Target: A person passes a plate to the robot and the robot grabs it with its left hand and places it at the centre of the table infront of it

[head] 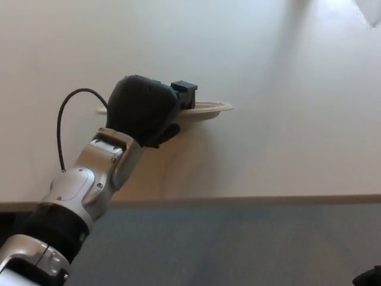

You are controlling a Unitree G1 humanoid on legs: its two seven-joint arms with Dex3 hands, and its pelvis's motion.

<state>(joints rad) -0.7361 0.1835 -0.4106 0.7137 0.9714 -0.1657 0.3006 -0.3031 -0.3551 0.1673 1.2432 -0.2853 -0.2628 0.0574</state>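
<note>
A cream-coloured plate [209,109] hangs a little above the white table [286,119], nearly level, with my left hand [146,110] shut on its near rim. The black hand covers most of the plate, so only the right part of the rim shows. Two fingers [184,92] lie over the top of the rim. My silver left forearm [95,173] reaches in from the lower left. Only the tip of the right hand shows.
The table's front edge [238,201] runs across the picture, with grey floor [238,250] below it. A black cable [62,119] loops from my left wrist. The dark tip of my right hand shows at the bottom right corner.
</note>
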